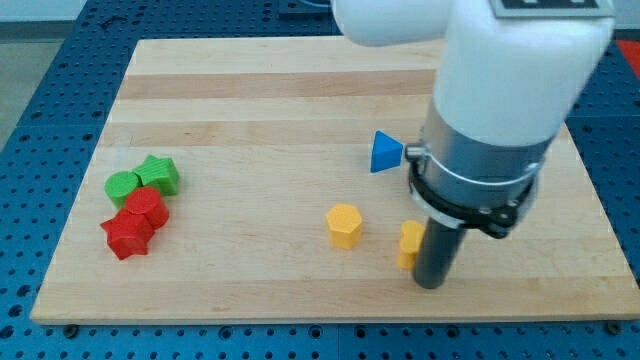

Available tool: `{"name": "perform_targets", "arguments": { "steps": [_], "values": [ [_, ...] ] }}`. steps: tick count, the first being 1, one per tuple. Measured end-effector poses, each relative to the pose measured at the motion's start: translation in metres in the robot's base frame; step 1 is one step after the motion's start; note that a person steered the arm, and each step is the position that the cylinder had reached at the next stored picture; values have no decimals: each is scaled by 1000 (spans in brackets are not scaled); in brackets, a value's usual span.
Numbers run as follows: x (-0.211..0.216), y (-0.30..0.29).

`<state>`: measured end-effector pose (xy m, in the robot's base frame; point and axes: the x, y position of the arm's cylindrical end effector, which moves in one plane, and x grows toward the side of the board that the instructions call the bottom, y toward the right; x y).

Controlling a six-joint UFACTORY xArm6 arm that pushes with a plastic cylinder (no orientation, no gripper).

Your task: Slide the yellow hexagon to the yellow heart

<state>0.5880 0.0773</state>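
Note:
The yellow hexagon [343,225] sits on the wooden board [250,90], below the middle. The yellow heart [408,244] lies a short way to its right, partly hidden behind my rod. My tip [431,284] rests on the board just right of and below the yellow heart, touching or nearly touching it. The hexagon is left of my tip, with the heart between them.
A blue triangle [385,152] sits above the hexagon, next to the arm's body. At the view's left is a cluster: a green star [159,174], a green round block [122,186], a red round block and a red star [127,235].

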Motion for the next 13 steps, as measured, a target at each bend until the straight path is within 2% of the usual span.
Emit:
{"name": "perform_targets", "arguments": {
  "steps": [1, 2, 3, 4, 5, 6, 9, 10, 11, 12, 13],
  "values": [
    [21, -52],
    [14, -67],
    [-7, -115],
    [-52, -138],
    [-96, -122],
    [-92, -79],
    [-81, -70],
    [-81, -77],
    [-86, -115],
    [-75, -114],
    [-50, -67]
  ]
}}
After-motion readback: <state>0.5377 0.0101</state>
